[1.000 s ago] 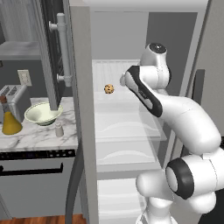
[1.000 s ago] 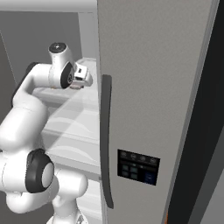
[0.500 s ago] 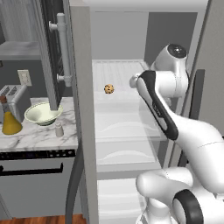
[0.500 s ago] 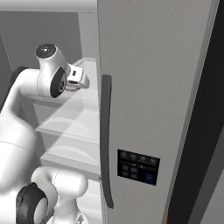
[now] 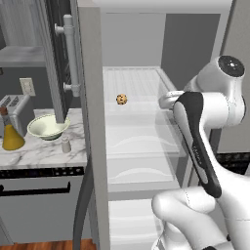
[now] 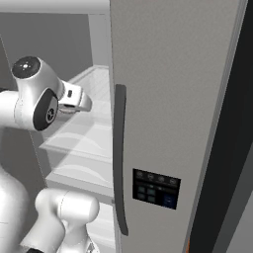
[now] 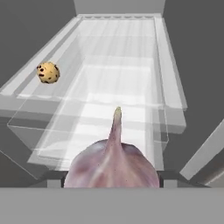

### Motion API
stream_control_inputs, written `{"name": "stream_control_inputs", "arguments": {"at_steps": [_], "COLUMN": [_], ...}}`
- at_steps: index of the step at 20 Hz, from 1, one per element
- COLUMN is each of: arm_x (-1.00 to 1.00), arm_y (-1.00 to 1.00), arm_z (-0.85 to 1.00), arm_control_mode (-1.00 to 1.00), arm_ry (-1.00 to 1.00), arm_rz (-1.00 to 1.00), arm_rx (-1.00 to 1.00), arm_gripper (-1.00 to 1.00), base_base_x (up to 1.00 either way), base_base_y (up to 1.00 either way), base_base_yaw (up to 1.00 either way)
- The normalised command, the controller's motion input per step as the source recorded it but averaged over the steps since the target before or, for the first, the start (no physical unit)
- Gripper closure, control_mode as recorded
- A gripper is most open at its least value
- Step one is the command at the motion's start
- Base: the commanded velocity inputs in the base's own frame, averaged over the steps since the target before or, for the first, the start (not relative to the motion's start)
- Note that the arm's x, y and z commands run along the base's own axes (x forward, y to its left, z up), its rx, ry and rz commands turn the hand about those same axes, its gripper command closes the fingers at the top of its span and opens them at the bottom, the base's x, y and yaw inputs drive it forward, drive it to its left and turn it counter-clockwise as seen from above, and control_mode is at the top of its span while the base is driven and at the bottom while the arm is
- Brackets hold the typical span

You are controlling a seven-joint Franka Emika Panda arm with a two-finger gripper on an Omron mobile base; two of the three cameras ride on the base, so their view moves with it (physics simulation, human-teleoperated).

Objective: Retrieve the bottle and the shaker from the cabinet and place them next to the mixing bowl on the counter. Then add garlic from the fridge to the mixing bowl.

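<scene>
A pinkish-purple garlic [image 7: 112, 162] bulb with a tall tip sits between the fingers of my gripper [image 7: 112, 180], which is shut on it. The hand hovers over the front right of the open fridge's white shelf [image 5: 132, 117], where the gripper [image 5: 165, 101] shows, also seen as the gripper [image 6: 85, 105] from the other side. On the marble counter [image 5: 34, 155] to the left stand the amber bottle [image 5: 10, 138], the small shaker [image 5: 65, 145] and the cream-green mixing bowl [image 5: 47, 127], close together.
A tan speckled cookie [image 5: 121, 99] lies on the shelf's left side, also seen as the cookie [image 7: 48, 72]. The open fridge door [image 5: 91, 127] with its dark grey handle [image 5: 72, 53] stands between shelf and counter. A toaster [image 5: 10, 105] sits behind the bottle. The other door [image 6: 163, 123] is closed.
The arm's upper joints have swung to the right, and the hand has drawn back from the shelf's middle toward its front right. Cookie and counter items have not moved.
</scene>
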Motion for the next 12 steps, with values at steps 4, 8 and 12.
{"name": "stream_control_inputs", "arguments": {"at_steps": [4,8,12], "arm_x": [-1.00,-1.00,-0.96], "arm_y": [0.00,0.00,0.00], "arm_z": [0.14,0.15,0.28], "arm_control_mode": [-1.00,-1.00,-1.00], "arm_ry": [0.00,0.00,0.02], "arm_rz": [0.00,0.00,-0.02], "arm_rx": [0.00,0.00,-0.01], "arm_gripper": [1.00,1.00,1.00], "base_base_x": [0.00,0.00,0.00], "base_base_y": [0.00,0.00,0.00], "base_base_yaw": [0.00,0.00,0.00]}}
